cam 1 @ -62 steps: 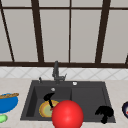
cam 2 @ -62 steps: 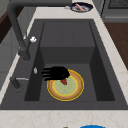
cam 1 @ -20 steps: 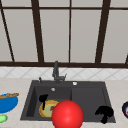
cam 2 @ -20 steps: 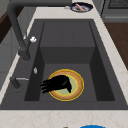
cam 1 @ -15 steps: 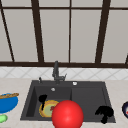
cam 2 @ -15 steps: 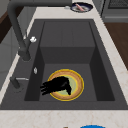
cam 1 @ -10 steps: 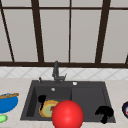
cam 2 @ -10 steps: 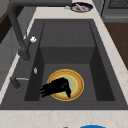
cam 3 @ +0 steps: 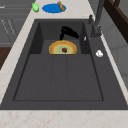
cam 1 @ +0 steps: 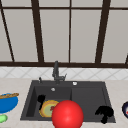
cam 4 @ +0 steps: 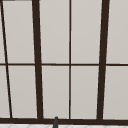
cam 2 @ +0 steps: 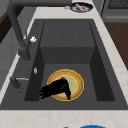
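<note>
Moved left since earlier, left hand [cam 2: 56,88] reaches relaxed fingers over the yellow plate [cam 2: 76,83] in the sink [cam 2: 67,55]

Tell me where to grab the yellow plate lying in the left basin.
Probably by the rim of the yellow plate nearest the left hand, coming from above. It lies flat on the floor of the sink, so only its raised edge offers a pinch.

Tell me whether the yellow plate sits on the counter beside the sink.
No, the yellow plate lies on the bottom of the dark sink basin, with the left hand over its far edge.
</note>
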Available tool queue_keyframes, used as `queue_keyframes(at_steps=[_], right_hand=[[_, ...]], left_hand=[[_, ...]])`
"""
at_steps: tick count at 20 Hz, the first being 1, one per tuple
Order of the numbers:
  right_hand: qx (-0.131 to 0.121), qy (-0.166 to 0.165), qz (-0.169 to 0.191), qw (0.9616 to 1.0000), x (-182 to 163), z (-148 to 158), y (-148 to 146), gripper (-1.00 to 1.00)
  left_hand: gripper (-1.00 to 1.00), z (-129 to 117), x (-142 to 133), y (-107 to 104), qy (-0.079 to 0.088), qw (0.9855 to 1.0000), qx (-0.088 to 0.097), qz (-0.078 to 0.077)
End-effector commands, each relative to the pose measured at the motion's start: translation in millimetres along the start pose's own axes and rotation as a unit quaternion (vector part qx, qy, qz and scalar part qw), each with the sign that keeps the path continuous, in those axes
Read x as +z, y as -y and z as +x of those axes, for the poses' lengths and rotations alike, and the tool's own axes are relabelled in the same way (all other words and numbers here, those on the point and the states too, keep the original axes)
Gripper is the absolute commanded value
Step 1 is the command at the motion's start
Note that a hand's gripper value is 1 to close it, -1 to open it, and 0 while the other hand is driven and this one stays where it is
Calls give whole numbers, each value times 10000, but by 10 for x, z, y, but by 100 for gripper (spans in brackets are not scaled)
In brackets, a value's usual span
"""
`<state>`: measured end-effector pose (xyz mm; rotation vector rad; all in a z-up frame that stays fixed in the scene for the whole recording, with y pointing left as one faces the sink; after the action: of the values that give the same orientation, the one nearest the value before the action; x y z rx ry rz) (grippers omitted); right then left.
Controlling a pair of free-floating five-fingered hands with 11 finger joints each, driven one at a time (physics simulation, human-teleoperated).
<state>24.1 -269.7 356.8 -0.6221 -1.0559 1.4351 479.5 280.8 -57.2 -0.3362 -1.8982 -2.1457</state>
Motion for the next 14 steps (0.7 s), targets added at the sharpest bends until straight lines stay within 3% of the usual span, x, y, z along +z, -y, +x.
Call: queue_keyframes(at_steps=[1,2,3,5,6,10,14], right_hand=[[0,0,0,10000,0,0,0,0],[0,0,0,10000,0,0,0,0],[0,0,0,10000,0,0,0,0],[0,0,0,10000,0,0,0,0],[0,0,0,10000,0,0,0,0],[0,0,0,10000,0,0,0,0],[0,0,0,10000,0,0,0,0]], left_hand=[[-100,30,2,-45,-13,9999,-115,4],[-100,36,6,-43,-4,9999,-146,14],[-100,14,2,-18,0,10000,-4,0],[-100,31,7,-62,23,10000,-9,-8],[-100,46,14,-130,74,10000,-14,-7],[-100,110,81,-299,19,9999,119,-2],[-100,200,175,-522,104,9999,58,-31]])
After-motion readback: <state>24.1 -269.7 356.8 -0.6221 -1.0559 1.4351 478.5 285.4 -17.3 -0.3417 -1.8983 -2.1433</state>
